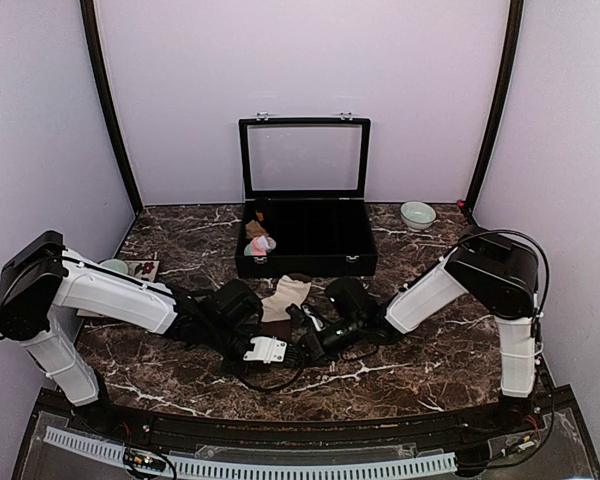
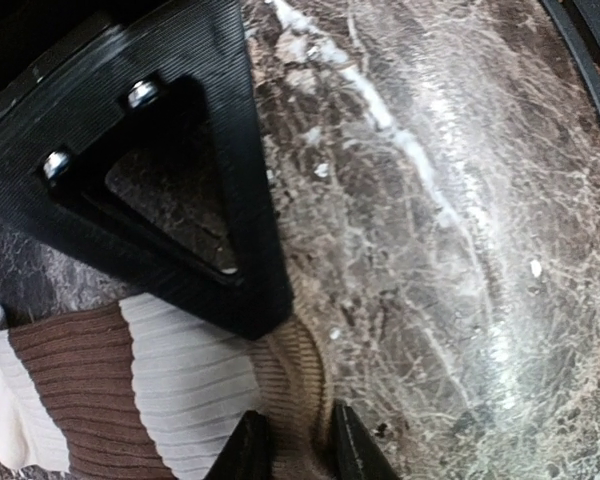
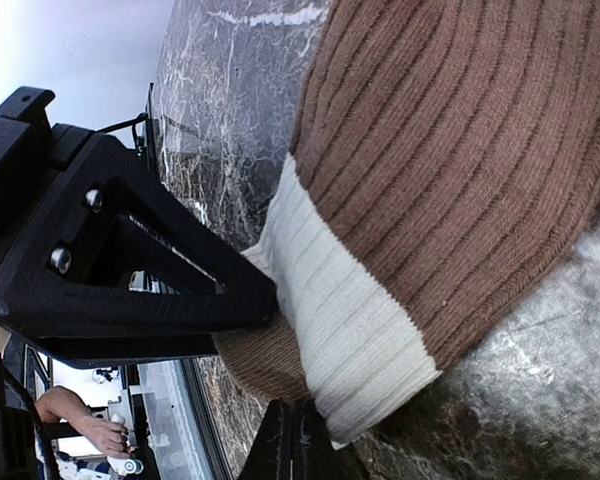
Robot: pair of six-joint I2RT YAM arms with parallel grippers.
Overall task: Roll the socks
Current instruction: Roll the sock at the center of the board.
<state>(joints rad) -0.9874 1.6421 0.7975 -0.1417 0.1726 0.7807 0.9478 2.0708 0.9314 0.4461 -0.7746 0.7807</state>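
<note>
The cream-beige sock (image 1: pixel 285 293) with brown bands lies on the marble in front of the case, and both grippers meet at its near end. In the left wrist view the sock (image 2: pixel 170 380) ends in a tan ribbed fold, and my left gripper (image 2: pixel 298 432) is closing on that fold, still open around it. In the right wrist view the sock (image 3: pixel 460 150) fills the upper right. My right gripper (image 3: pixel 298 420) is shut, its tips against the sock's tan end beside the white band. The pink sock (image 1: pixel 261 243) lies inside the black case.
An open black case (image 1: pixel 305 262) with a glass lid stands at the back centre. A pale bowl (image 1: pixel 417 214) sits to its right. A small cup and card (image 1: pixel 130 268) lie at the left edge. The table's front rail (image 1: pixel 280 425) runs just behind the arms' bases.
</note>
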